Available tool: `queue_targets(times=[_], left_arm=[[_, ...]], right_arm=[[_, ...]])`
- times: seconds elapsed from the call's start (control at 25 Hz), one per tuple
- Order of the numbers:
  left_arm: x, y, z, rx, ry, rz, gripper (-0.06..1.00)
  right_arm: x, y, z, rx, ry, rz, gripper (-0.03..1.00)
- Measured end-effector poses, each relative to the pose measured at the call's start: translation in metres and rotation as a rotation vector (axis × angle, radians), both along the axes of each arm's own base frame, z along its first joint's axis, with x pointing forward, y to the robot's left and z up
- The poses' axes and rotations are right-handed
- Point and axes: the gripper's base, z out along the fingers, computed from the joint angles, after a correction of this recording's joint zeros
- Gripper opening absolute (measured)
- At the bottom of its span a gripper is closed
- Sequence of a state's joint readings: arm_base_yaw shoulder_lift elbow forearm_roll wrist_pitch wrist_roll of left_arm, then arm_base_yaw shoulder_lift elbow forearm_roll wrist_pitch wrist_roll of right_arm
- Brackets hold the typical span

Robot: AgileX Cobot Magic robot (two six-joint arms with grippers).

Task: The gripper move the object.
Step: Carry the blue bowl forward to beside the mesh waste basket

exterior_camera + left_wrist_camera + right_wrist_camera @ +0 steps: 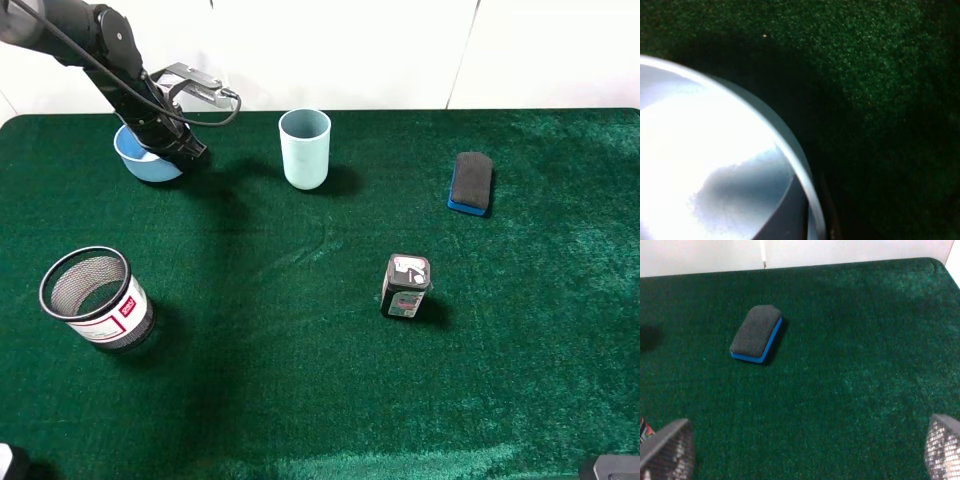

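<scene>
The light blue shallow bowl [138, 160] sits on the green cloth at the far left back. My left gripper [180, 142], black with cables and a silver bracket, reaches down onto the bowl's right rim. In the left wrist view the bowl's whitish inside and rim [790, 145] fill the lower left of the frame. One dark finger [787, 217] lies inside the rim and a dark shape lies just outside it, so the jaws look closed on the rim. My right gripper [800, 455] is open and empty, low at the near right edge [610, 466].
A tall pale teal cup [305, 148] stands right of the bowl. A black wire-mesh cup [97, 297] stands at the front left. A small black box [405, 286] stands mid-table. A black and blue eraser [471, 182] [756, 333] lies at the back right.
</scene>
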State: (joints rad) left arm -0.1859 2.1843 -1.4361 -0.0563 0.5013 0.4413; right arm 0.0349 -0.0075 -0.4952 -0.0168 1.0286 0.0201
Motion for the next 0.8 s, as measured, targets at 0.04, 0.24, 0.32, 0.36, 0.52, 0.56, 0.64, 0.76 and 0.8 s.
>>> queue_targets(times=[0.04,0.24,0.32,0.36,0.52,0.56,0.64,0.76,0.8], left_arm=[[0.000,0.000,0.002,0.002,0.002,-0.002,0.04],[0.000,0.000,0.022,-0.002,-0.008,-0.006,0.04],[-0.001,0.000,0.030,-0.004,-0.012,-0.007,0.04],[-0.002,0.000,0.034,-0.005,-0.014,-0.006,0.04],[-0.006,0.001,0.050,-0.012,-0.015,0.008,0.04],[-0.008,0.001,0.053,-0.013,-0.014,0.009,0.04],[-0.010,0.001,0.061,-0.014,-0.009,0.012,0.04],[-0.015,0.002,0.070,-0.019,0.013,0.033,0.04],[-0.017,0.002,0.074,-0.021,0.019,0.041,0.04]], right_arm=[[0.000,0.000,0.000,0.000,0.000,0.000,0.69],[0.000,0.000,0.000,0.000,0.000,0.000,0.69],[0.000,0.000,0.000,0.000,0.000,0.000,0.69],[0.000,0.000,0.000,0.000,0.000,0.000,0.69],[0.000,0.000,0.000,0.000,0.000,0.000,0.69],[0.000,0.000,0.000,0.000,0.000,0.000,0.69],[0.000,0.000,0.000,0.000,0.000,0.000,0.69],[0.000,0.000,0.000,0.000,0.000,0.000,0.69],[0.000,0.000,0.000,0.000,0.000,0.000,0.69]])
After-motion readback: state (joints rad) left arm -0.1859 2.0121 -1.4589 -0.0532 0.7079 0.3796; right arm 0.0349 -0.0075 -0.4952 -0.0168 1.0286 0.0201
